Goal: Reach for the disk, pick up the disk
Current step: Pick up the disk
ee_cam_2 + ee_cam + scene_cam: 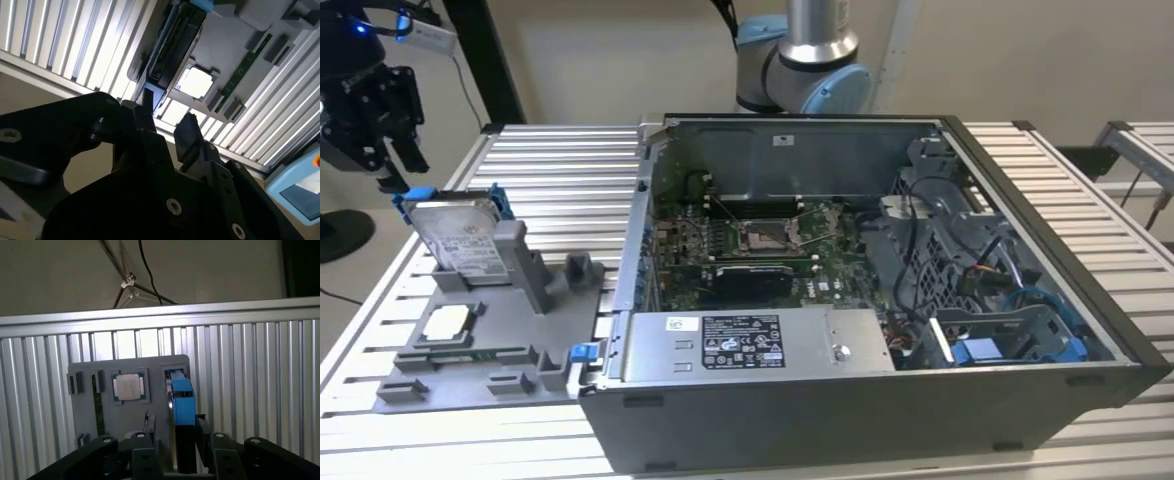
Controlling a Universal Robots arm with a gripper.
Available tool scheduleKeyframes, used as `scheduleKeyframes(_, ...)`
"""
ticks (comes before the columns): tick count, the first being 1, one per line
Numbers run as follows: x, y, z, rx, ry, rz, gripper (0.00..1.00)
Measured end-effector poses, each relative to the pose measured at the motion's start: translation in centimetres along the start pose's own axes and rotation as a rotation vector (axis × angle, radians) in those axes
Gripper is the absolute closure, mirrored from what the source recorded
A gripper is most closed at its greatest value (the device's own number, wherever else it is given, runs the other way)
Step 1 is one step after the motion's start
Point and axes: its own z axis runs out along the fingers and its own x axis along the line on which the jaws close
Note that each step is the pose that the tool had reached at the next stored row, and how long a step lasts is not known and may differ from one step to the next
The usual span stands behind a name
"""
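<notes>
Disk: silver-grey HDD w/ white label, blue bracket round edges; stands on edge, tilted, in grey holder, exterior view's left.

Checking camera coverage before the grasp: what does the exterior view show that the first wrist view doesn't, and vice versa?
Exterior view adds: the open computer case, its labelled grey box, and the labelled face of the disk.
First wrist view adds: the disk edge-on, in line with the gap of the open gripper, and a tripod-like stand beyond the table.
Both: disk, gripper, square chip, grey fixture.
</notes>
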Motion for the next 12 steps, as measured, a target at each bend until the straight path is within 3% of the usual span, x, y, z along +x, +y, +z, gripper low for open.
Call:
scheduleKeyframes(6, 0.0, -0.01, 0.02, 0.0001, 0.0, -0.001, 0.0)
scheduleKeyframes(12, -0.05, -0.42, 1.02, 0.0, 0.0004, -0.001, 0.0)
